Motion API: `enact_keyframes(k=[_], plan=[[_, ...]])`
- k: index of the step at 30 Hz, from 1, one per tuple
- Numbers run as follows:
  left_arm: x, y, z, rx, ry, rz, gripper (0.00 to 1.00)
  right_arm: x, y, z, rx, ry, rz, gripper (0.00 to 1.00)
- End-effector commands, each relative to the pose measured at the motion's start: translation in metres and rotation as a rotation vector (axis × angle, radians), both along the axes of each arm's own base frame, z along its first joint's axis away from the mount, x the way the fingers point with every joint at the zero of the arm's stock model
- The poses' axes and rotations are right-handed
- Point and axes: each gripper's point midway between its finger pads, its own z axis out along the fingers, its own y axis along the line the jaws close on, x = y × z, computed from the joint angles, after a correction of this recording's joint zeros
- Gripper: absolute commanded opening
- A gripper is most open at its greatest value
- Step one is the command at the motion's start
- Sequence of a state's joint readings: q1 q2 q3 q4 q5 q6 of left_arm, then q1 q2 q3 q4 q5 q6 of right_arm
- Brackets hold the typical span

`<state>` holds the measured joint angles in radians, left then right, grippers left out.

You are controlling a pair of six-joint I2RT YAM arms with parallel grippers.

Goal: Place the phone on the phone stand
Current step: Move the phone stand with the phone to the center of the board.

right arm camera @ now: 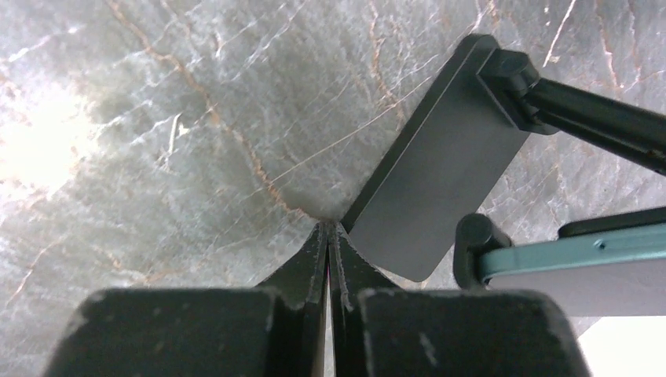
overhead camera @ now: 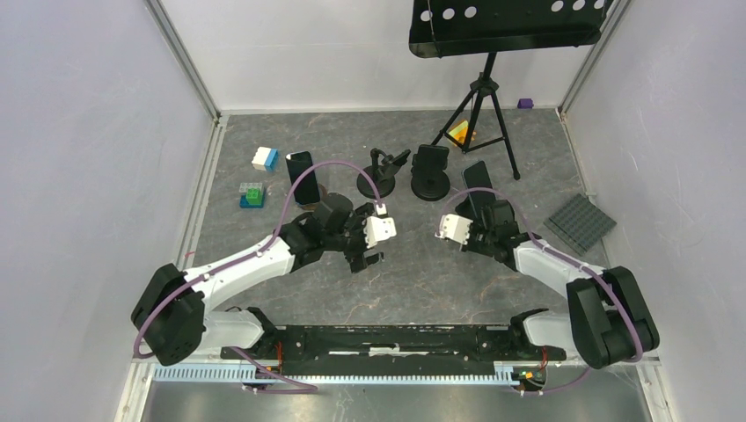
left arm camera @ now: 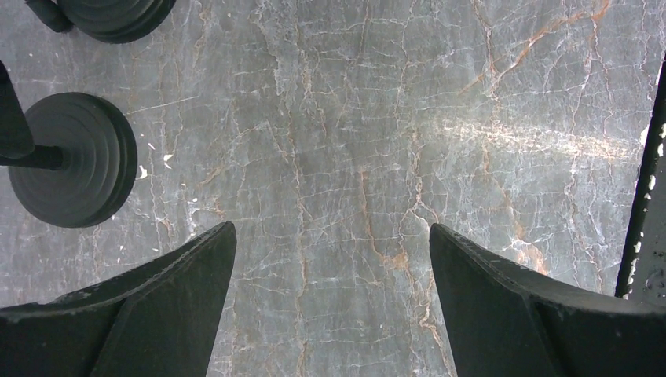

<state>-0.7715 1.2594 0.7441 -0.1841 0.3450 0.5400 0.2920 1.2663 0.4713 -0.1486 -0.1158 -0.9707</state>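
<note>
**A:** Where's the phone (overhead camera: 478,180)?
**B:** It's tilted up just beyond the right gripper (right arm camera: 328,228), near the round-based phone stand (overhead camera: 430,173).
**A:** And that claw?
**B:** Pressed together, pinching nothing. Its tips sit just beside the corner of a dark clamped plate (right arm camera: 440,181).
**A:** Left gripper (left arm camera: 330,259)?
**B:** Spread wide above the marble table (left arm camera: 353,118), with a ribbed round base (left arm camera: 71,157) off to one side.

Desk (left arm camera: 353,118): grey marble-look, smooth, faint sheen. Fingers (left arm camera: 157,314): matt black plastic, slightly grainy. Stand base (left arm camera: 75,161): matt black, ribbed rings. Dark panel (right arm camera: 440,181): smooth, matt. Phone (right arm camera: 565,250) edge: teal, satin.
</note>
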Motion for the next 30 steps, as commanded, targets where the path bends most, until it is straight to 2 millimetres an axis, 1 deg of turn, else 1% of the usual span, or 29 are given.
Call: enact_keyframes(k=[1, 9, 14, 18, 20, 23, 27, 30], plan=[[0.005, -0.001, 0.016, -0.034, -0.068, -0.015, 0.96, 0.008, 0.003, -0.005, 0.013, 0.005, -0.068, 0.04], [0.003, 0.002, 0.019, -0.042, -0.078, -0.015, 0.96, 0.013, 0.014, -0.016, 0.067, 0.072, -0.16, 0.01], [0.002, 0.003, 0.019, -0.045, -0.08, -0.015, 0.96, 0.009, 0.026, -0.028, 0.061, 0.116, -0.142, 0.01], [0.002, 0.003, 0.02, -0.047, -0.083, -0.015, 0.96, 0.019, 0.034, -0.029, 0.045, 0.1, -0.158, 0.01], [0.002, 0.003, 0.021, -0.049, -0.083, -0.014, 0.96, 0.027, 0.035, -0.028, 0.044, 0.09, -0.182, 0.0], [0.001, 0.004, 0.023, -0.052, -0.086, -0.014, 0.96, 0.036, 0.028, -0.027, 0.015, 0.058, -0.22, 0.0], [-0.001, 0.006, 0.022, -0.053, -0.089, -0.014, 0.97, 0.04, 0.022, -0.035, -0.019, 0.057, -0.252, 0.0], [-0.001, 0.007, 0.022, -0.054, -0.09, -0.014, 0.97, 0.039, 0.018, -0.042, -0.038, 0.072, -0.282, 0.0]])
